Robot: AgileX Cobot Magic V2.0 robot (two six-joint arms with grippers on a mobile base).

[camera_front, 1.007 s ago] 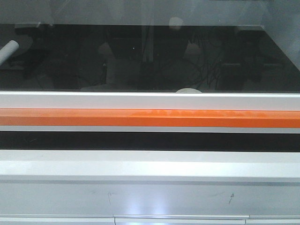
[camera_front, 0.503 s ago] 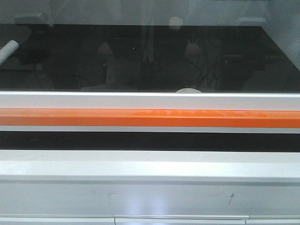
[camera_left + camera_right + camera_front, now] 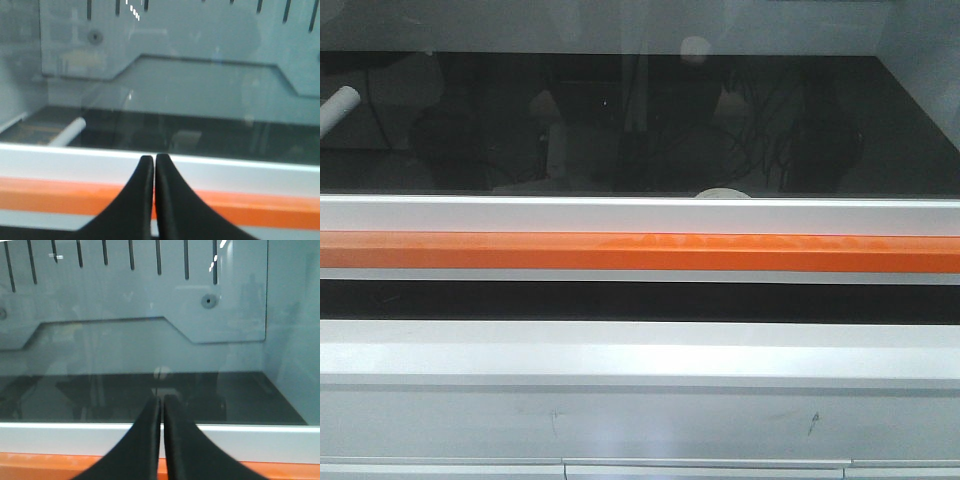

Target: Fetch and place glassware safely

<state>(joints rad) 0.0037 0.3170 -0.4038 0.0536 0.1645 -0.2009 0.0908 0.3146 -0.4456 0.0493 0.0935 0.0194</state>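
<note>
Both tools hang outside a closed glass sash (image 3: 620, 25), each facing a dark bench (image 3: 900, 130) enclosed behind it. In the left wrist view the left tool (image 3: 153, 158) has its two black fingers pressed together with only a hairline slit between them, and it grips nothing. Its tips lie over the sash's pale lower frame (image 3: 60, 157), above an orange stripe (image 3: 45, 195). The right tool (image 3: 162, 399) is equally closed and empty, its tips just above the same pale frame (image 3: 270, 442).

In the front view the frame (image 3: 640, 213) runs the full width, with the orange stripe (image 3: 470, 250) directly beneath it. Of the glass jar (image 3: 723, 192), only a low white domed sliver, apparently its lid, rises just over the frame. It sits at the bench's front edge, a little right of centre. The glass body is hidden behind the frame.

A white tube (image 3: 338, 105) lies tilted by the bench's left edge, and it also shows in the left wrist view (image 3: 67, 132). At the bench's back edge stands a small pale round thing (image 3: 695, 47), too blurred to name. The grey back wall (image 3: 125, 290) carries a row of vertical slots along its top. Dim reflections of cables and arms cross the glass.
</note>
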